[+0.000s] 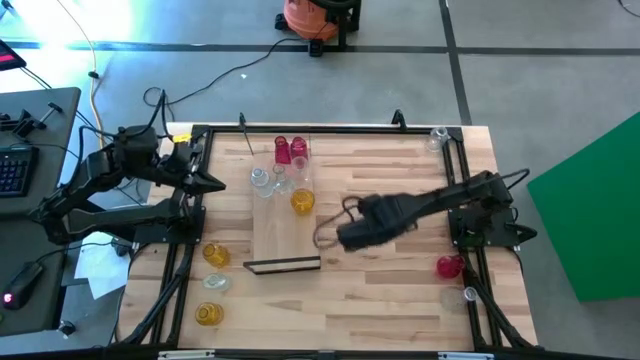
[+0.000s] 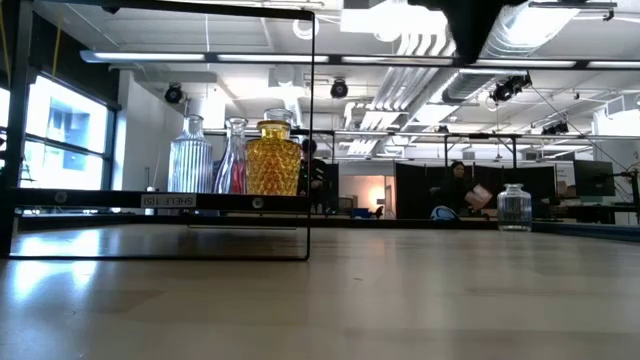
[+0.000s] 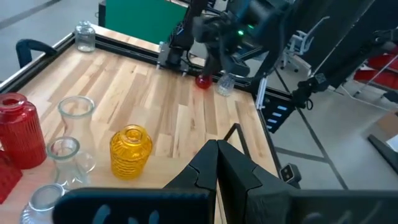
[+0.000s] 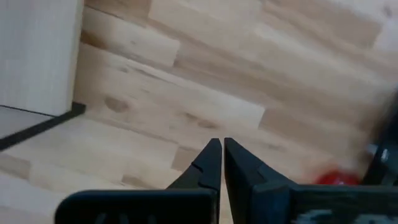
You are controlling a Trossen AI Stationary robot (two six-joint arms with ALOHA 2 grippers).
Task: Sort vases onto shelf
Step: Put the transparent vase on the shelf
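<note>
The shelf (image 1: 285, 230) is a light-wood board with a dark strip at its near end. At its far end stand two red vases (image 1: 290, 150), clear vases (image 1: 262, 180) and an amber vase (image 1: 302, 201), which also shows in the left wrist view (image 3: 130, 151). My right gripper (image 1: 335, 238) (image 4: 222, 144) hovers shut over the tabletop just right of the shelf's near part and holds nothing. My left gripper (image 1: 222, 184) (image 3: 216, 144) is shut at the table's left edge and points toward the shelf's vases.
Off the shelf, by the left near corner, stand an amber vase (image 1: 215, 254), a clear one (image 1: 215, 283) and another amber one (image 1: 208, 314). A red vase (image 1: 449, 266) and a clear one (image 1: 470, 294) sit at the right edge. A clear jar (image 1: 437, 136) stands at the far right corner.
</note>
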